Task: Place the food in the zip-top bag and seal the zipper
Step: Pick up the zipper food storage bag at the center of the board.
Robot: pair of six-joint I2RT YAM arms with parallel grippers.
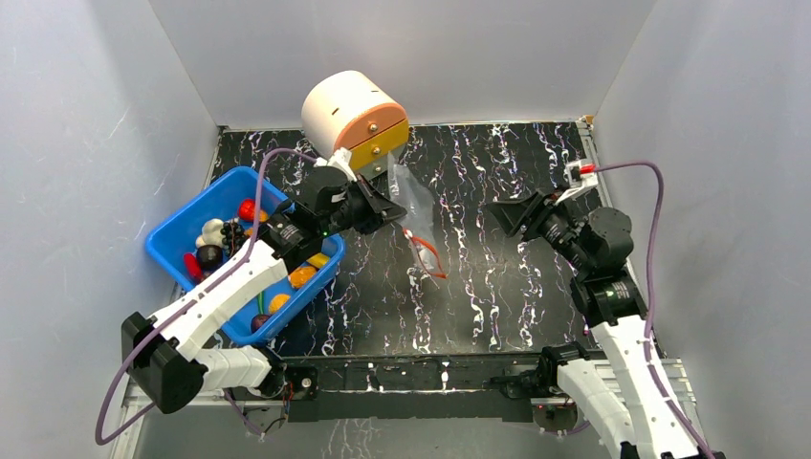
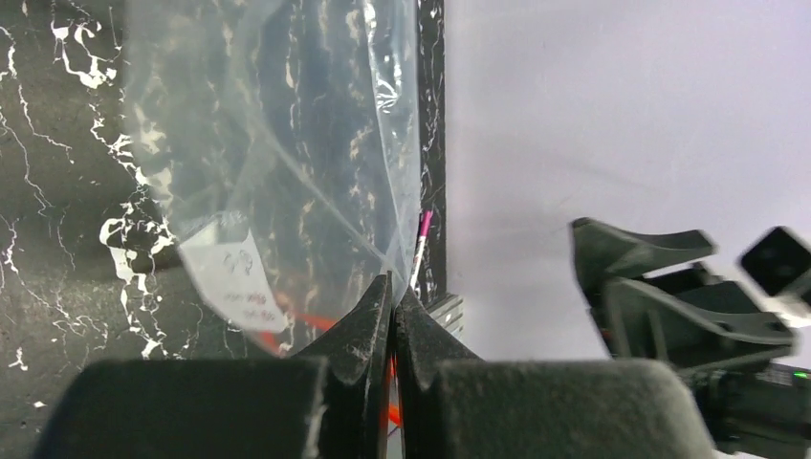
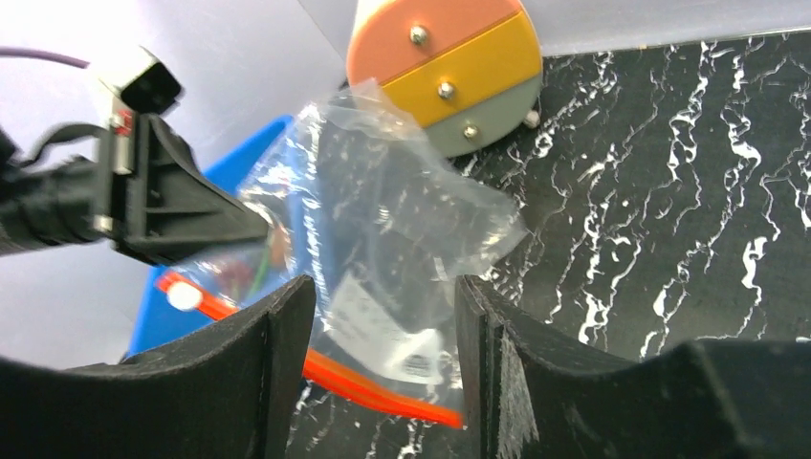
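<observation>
Early going here, nothing is packed yet. The left pincer (image 1: pixel 390 212) is clamped fully shut on one edge of the zip-top bag (image 1: pixel 413 196), holding it off the table (image 1: pixel 497 287) just in front of the round drawer unit (image 1: pixel 352 117). The bag hangs crumpled, its zipper (image 1: pixel 427 256) running down its front side, and whether that mouth is gaping or pressed closed is hard to call.

The right pincer (image 1: pixel 499 215) stands about half open with nothing in it. It points at the bag from well apart, and its wrist view has the bag framed between its fingers.

The food (image 1: pixel 212 234) sits piled in the blue bin (image 1: pixel 196 206) under the left arm, and the bag looks empty. By my reading, every piece has to go in and the seal has to be made: nearly the whole job is ahead.
</observation>
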